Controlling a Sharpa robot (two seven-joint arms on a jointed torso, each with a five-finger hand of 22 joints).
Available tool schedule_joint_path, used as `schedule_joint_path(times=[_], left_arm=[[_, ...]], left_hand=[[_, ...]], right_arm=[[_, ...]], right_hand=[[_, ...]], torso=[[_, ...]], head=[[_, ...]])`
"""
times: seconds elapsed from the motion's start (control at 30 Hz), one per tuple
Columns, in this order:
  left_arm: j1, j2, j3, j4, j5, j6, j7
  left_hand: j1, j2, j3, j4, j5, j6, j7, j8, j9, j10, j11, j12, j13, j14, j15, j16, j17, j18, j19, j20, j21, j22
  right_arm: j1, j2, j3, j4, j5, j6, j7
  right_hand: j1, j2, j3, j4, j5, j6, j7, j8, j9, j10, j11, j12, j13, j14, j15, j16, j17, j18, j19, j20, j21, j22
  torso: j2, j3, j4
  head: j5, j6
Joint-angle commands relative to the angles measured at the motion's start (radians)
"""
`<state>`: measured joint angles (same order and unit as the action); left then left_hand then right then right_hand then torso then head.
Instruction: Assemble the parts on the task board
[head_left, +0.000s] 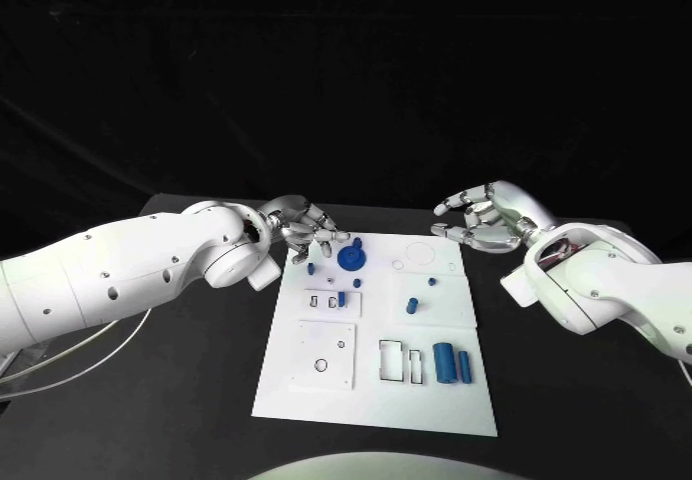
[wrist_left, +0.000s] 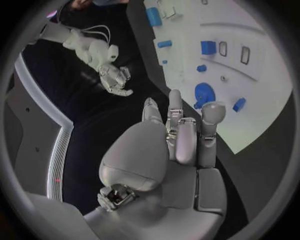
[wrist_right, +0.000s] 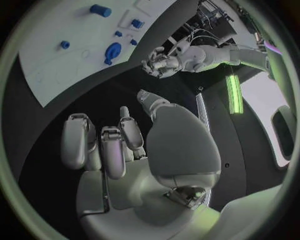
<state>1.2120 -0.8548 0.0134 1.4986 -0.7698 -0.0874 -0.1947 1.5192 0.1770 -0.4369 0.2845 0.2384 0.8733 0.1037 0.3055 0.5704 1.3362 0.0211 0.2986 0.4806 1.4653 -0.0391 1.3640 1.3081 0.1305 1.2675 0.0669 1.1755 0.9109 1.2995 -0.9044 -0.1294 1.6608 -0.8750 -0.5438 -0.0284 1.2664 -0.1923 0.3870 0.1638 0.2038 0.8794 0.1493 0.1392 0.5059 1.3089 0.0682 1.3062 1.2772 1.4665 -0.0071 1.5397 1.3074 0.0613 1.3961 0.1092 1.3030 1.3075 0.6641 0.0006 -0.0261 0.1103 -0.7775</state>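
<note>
Two blue cylinders (head_left: 446, 362) are lying lengthwise along the task board (head_left: 378, 395); left hand (head_left: 307, 233) and right hand (head_left: 482, 219) are hovering loosely curled, holding nothing.

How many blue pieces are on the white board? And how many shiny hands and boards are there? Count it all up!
blue parts: 8
task board: 1
silver hands, left hand and right hand: 2
Total: 11

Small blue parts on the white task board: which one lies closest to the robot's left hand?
The small blue peg at the white task board's far left edge, just below the left hand's fingertips; the other parts lie further in.
</note>
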Motion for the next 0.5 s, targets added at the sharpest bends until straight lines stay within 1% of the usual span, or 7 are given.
schedule_joint_path(times=[0.03,0.2,0.23,0.3,0.4,0.47,0.5], left_arm=[[0.013,0.018,-0.001,-0.002,-0.219,0.244,-0.204],[0.022,0.043,-0.005,-0.012,-0.239,0.310,-0.264],[0.023,0.049,-0.006,-0.014,-0.239,0.319,-0.278],[0.025,0.058,-0.008,-0.017,-0.240,0.328,-0.302],[0.028,0.072,-0.012,-0.022,-0.240,0.329,-0.335],[0.032,0.080,-0.015,-0.025,-0.240,0.327,-0.350],[0.035,0.085,-0.018,-0.027,-0.241,0.328,-0.360]], left_hand=[[0.003,0.025,-0.019,0.005,0.007,-0.046,0.012,-0.006,0.008,-0.052,0.013,-0.009,0.014,0.045,0.004,-0.048,0.038,-0.015,0.008,0.005,0.023,0.029],[-0.008,0.049,-0.021,0.006,-0.006,-0.053,0.014,0.011,0.022,-0.070,0.015,-0.005,0.028,0.007,0.006,-0.173,-0.060,-0.017,0.028,0.009,0.041,0.055],[-0.025,0.057,-0.022,0.006,-0.028,-0.058,0.014,0.018,0.028,-0.072,0.014,0.006,0.039,0.024,0.005,-0.120,-0.013,-0.038,0.090,0.008,0.112,0.169],[-0.048,0.062,-0.024,0.006,-0.049,-0.062,0.013,0.030,0.037,-0.075,0.015,0.021,0.055,0.035,0.005,-0.089,0.016,-0.046,0.118,0.008,0.144,0.219],[-0.099,0.049,-0.023,0.004,-0.058,-0.060,-0.001,0.076,0.070,-0.061,0.003,0.127,0.144,0.073,-0.003,0.061,0.144,-0.071,0.177,-0.002,0.231,0.363],[-0.136,0.036,-0.026,0.004,-0.060,-0.049,-0.015,0.127,0.110,-0.071,-0.007,0.239,0.241,0.088,-0.016,0.133,0.204,-0.087,0.206,-0.007,0.281,0.448],[-0.142,0.039,-0.027,0.006,-0.061,-0.044,-0.017,0.143,0.125,-0.050,-0.014,0.340,0.323,0.094,-0.016,0.158,0.224,-0.089,0.210,-0.011,0.289,0.463]], right_arm=[[0.004,-0.006,0.001,-0.022,0.096,-0.032,0.055],[0.007,-0.007,0.001,-0.047,0.101,-0.049,0.068],[0.007,-0.006,0.001,-0.052,0.101,-0.053,0.071],[0.008,-0.006,0.001,-0.057,0.102,-0.058,0.078],[0.008,-0.005,0.001,-0.064,0.103,-0.063,0.082],[0.008,-0.004,0.001,-0.068,0.103,-0.064,0.082],[0.008,-0.003,0.001,-0.071,0.103,-0.064,0.082]], right_hand=[[0.003,-0.014,0.027,-0.002,0.029,-0.012,0.003,0.006,-0.003,-0.024,0.002,-0.023,-0.023,0.072,0.008,-0.014,0.156,0.011,-0.009,0.000,-0.022,0.104],[0.001,-0.016,0.033,-0.002,0.036,-0.016,0.003,0.005,-0.003,-0.028,0.003,-0.027,-0.028,0.071,0.008,-0.015,0.153,0.012,-0.011,0.000,-0.026,0.103],[-0.001,-0.017,0.035,-0.002,0.037,-0.018,0.004,0.005,-0.004,-0.038,0.003,-0.036,-0.038,0.068,0.008,-0.020,0.141,0.015,-0.019,0.000,-0.038,0.096],[-0.003,-0.021,0.045,-0.003,0.040,-0.023,0.005,0.005,-0.004,-0.055,0.004,-0.053,-0.057,0.061,0.009,-0.031,0.121,0.021,-0.036,0.001,-0.068,0.081],[-0.003,-0.021,0.047,-0.004,0.041,-0.023,0.005,0.005,-0.004,-0.054,0.004,-0.052,-0.057,0.060,0.009,-0.031,0.121,0.022,-0.038,0.001,-0.071,0.079],[-0.003,-0.021,0.047,-0.004,0.041,-0.024,0.005,0.005,-0.005,-0.055,0.004,-0.053,-0.058,0.060,0.009,-0.031,0.120,0.022,-0.039,0.001,-0.073,0.079],[-0.004,-0.022,0.048,-0.004,0.041,-0.024,0.005,0.005,-0.005,-0.055,0.004,-0.053,-0.057,0.060,0.010,-0.032,0.119,0.023,-0.040,0.001,-0.074,0.078]], torso=[[-0.007,0.0049,-0.0001],[-0.009,0.0073,0.0006],[-0.010,0.0074,0.0011],[-0.008,0.0073,0.0007],[-0.007,0.0081,-0.0005],[-0.007,0.0079,-0.0004],[-0.007,0.0071,-0.0004]], head=[[0.003,-0.007],[0.004,-0.010],[0.004,-0.011],[0.005,-0.010],[0.007,-0.012],[0.007,-0.013],[0.008,-0.014]])
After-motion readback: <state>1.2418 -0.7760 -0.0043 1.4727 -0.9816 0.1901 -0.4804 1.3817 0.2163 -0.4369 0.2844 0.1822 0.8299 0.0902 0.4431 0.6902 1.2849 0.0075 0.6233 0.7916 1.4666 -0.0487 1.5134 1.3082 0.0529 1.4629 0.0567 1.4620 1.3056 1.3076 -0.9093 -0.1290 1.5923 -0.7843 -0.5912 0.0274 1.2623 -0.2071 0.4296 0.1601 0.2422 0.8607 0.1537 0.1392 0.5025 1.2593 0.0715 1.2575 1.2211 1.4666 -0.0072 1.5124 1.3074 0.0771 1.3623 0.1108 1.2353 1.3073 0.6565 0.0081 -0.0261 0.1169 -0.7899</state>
